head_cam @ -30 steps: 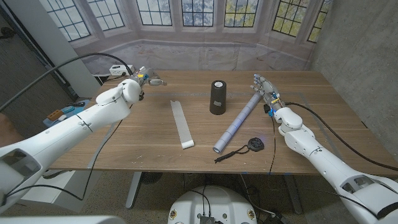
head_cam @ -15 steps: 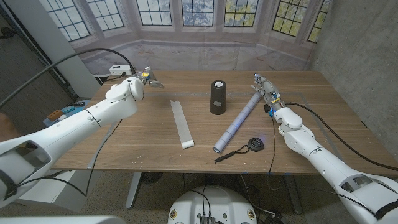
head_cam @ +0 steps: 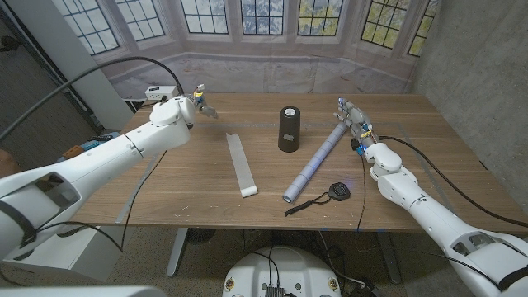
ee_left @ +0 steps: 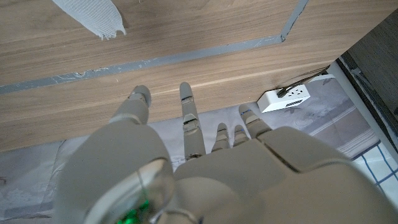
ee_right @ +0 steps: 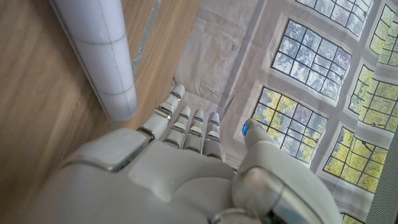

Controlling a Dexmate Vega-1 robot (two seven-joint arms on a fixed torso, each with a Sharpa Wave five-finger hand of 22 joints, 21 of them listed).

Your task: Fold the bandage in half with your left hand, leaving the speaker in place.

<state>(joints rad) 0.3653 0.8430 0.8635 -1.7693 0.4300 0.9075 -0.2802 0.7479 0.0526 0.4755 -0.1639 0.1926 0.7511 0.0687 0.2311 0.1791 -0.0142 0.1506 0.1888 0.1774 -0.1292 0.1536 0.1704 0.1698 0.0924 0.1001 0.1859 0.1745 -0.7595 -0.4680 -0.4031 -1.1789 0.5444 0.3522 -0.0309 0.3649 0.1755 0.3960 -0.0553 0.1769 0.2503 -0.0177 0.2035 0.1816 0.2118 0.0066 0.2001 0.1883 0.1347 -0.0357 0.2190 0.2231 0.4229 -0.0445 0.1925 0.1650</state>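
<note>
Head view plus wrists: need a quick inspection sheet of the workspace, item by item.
Surface: wooden table, grey tape lines.
Job's things: bandage flat, unfolded; speaker upright to the right of it.
Clutter: rolled paper tube; black disc with cord.
Hands: left hand open over the far left edge; right hand open beside the tube's far end.
Cables: black cables along both arms.
Surroundings: windows, white power strip.

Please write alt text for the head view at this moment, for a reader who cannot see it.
A white bandage lies unfolded on a wooden table, with the left robot hand open above the far left edge. A black speaker stands mid-table beside a rolled paper tube and a small black disc with a cord; the right robot hand is open.
</note>
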